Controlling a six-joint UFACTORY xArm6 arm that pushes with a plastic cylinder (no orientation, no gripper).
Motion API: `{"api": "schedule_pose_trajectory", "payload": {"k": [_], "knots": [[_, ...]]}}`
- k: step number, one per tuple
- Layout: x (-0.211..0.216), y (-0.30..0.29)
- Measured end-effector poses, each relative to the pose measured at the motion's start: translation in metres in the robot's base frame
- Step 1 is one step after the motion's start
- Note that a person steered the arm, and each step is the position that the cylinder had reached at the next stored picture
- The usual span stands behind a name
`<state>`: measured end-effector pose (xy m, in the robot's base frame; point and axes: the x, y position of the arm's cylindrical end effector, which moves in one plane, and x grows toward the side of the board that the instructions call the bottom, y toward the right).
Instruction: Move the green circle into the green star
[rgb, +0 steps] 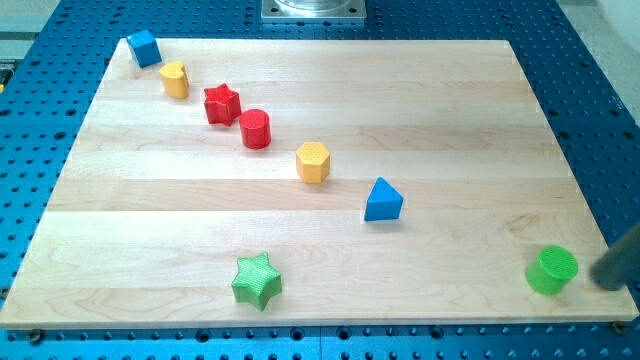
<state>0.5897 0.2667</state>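
Rod slants in from view's right; my tip (603, 280) just right of green circle (552, 270) (contact unclear)

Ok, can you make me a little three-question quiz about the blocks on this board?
1. True or false: the green circle is touching the green star.
2. Which block lies nearest the view's top-left corner? A) blue cube B) red star C) blue triangle
3. Fill in: my tip sits just to the view's ____ of the green circle.

Key:
1. False, they sit far apart along the view's bottom.
2. A
3. right
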Motion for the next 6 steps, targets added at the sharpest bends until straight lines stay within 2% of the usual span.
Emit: {"api": "schedule_pose_trajectory", "payload": {"k": [1, 4, 6], "knots": [[0.0, -0.086], [-0.005, -0.228], [-0.016, -0.228]]}}
